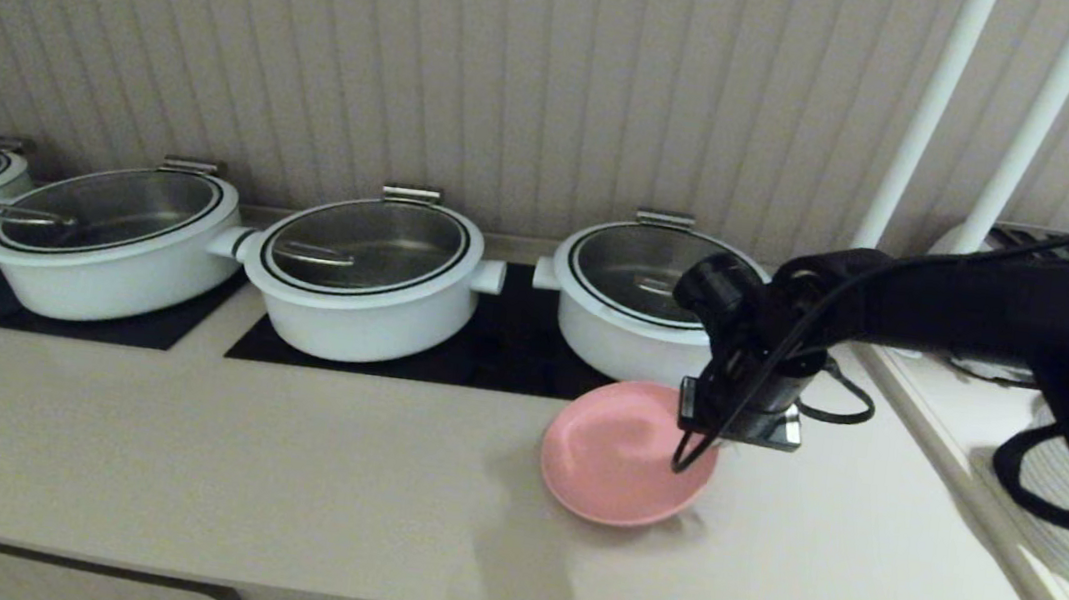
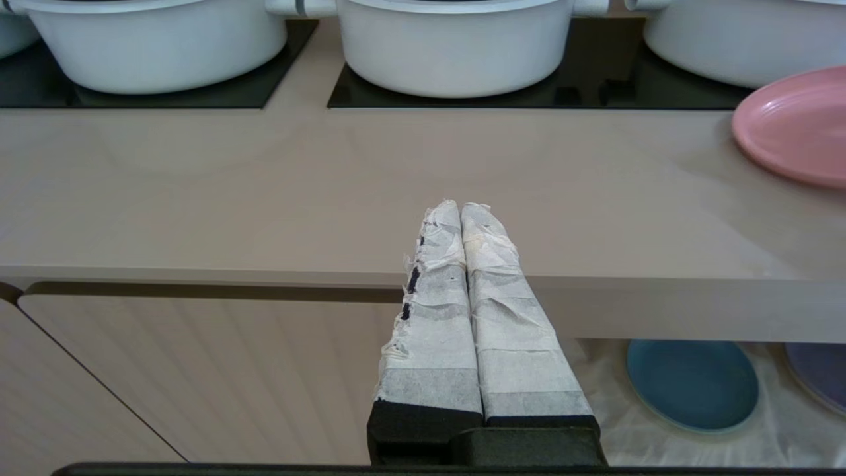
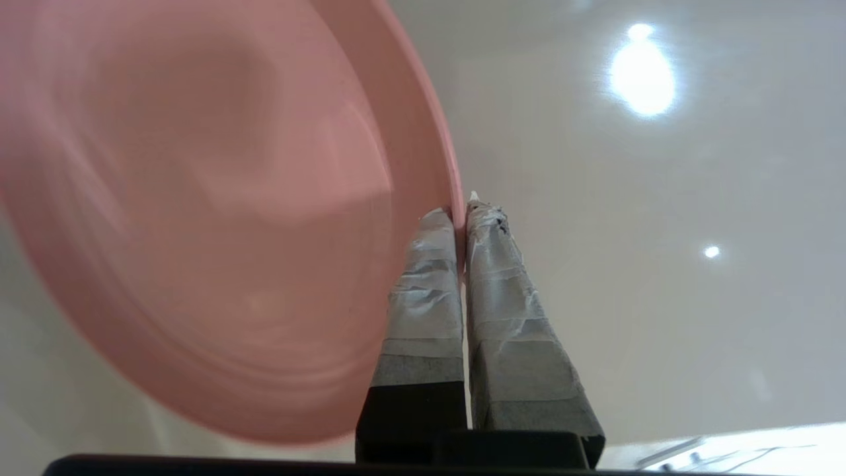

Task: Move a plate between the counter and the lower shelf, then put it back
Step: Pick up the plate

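Plate (image 1: 623, 451) and right gripper (image 3: 461, 211) are already joined at one spot, and that spot is what the coming move depends on; the pink plate is held up above the counter (image 1: 273, 472) just in front of the rightmost white pot (image 1: 630, 301), and the right gripper holds its rim at the side nearest the robot's right, so the whole disc lies away from the fingers toward the left; in the right wrist view the two taped fingers (image 3: 429, 291) are pinched together on the thin rim, one on the inner face and one on the outer, so the grip is on an edge and not on the centre; being round, the plate has no long axis to line up with, but held by one edge its weight hangs off to one side, and I judge it could tip or slip as it is carried; the lower shelf (image 2: 694, 430) opens below the counter's front edge, with a blue plate (image 2: 691, 383) on its white cloth; the left gripper (image 2: 462, 218) is parked before the counter edge, closed on nothing, well apart from the plate.
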{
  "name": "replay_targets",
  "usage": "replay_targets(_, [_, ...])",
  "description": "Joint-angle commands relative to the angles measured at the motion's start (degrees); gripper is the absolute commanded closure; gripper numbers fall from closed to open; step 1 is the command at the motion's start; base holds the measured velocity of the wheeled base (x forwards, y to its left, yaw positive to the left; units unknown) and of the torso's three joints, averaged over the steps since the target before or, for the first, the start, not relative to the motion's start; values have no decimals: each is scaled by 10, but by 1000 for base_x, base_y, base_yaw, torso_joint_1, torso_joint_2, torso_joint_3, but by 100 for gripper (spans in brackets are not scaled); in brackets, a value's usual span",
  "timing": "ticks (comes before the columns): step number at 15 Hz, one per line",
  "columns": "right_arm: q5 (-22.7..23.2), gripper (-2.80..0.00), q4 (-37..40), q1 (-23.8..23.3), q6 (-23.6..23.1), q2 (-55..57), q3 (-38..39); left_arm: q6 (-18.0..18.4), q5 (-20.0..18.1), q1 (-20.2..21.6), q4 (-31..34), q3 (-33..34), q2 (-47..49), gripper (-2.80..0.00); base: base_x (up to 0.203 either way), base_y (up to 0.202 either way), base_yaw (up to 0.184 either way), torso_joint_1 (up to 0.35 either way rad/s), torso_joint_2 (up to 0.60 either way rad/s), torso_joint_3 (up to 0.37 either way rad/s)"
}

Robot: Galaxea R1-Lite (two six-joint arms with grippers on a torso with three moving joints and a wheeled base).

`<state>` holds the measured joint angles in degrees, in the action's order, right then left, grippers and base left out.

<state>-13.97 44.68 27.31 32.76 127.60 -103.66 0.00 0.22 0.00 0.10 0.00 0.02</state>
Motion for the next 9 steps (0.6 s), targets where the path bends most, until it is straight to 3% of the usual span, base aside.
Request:
replay_targets(1, [0, 0, 4, -9, 8, -23, 11, 0, 0, 0, 0, 0, 0, 0, 0, 0, 0, 0, 0, 0])
replay_targets(9, [20, 0, -1, -56, 34, -98, 84, 0, 0, 0, 0, 0, 0, 0, 0, 0, 0, 0, 0, 0])
